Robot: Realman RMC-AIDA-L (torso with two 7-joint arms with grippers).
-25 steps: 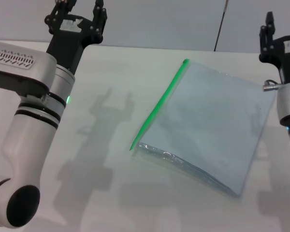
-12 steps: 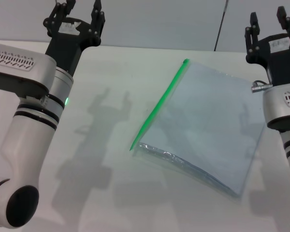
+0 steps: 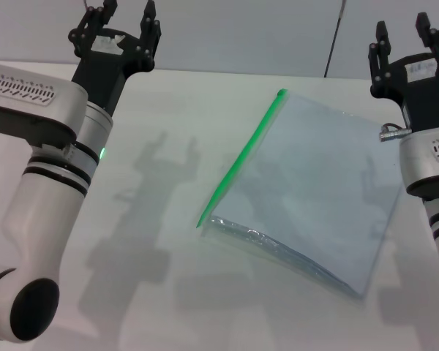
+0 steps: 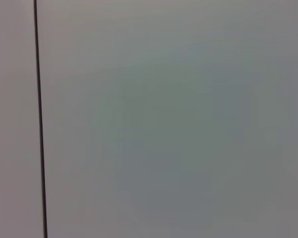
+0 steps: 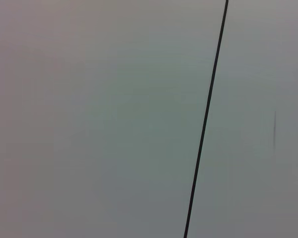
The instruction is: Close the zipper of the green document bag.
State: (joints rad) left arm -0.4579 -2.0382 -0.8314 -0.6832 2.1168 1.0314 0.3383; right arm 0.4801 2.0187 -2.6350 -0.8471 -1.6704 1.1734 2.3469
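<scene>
The green document bag (image 3: 314, 197) lies flat and slanted on the white table (image 3: 154, 212), right of centre in the head view. Its zipper (image 3: 241, 161) is a bright green strip along the bag's left long edge; I cannot make out the slider tab. My left gripper (image 3: 124, 18) is raised at the far left, fingers pointing up and spread open, holding nothing. At the far right, beyond the bag's right edge, my right gripper (image 3: 402, 33) is likewise raised and open. Both wrist views show only a blank wall with a dark seam.
The table's far edge meets a grey wall with a thin dark seam (image 3: 333, 44). Shadows of both arms fall on the table left of the bag and across its right part.
My right arm has moved inward to the left, closer to the bag's right edge, then almost stopped. My left arm has barely shifted. The bag has not moved.
</scene>
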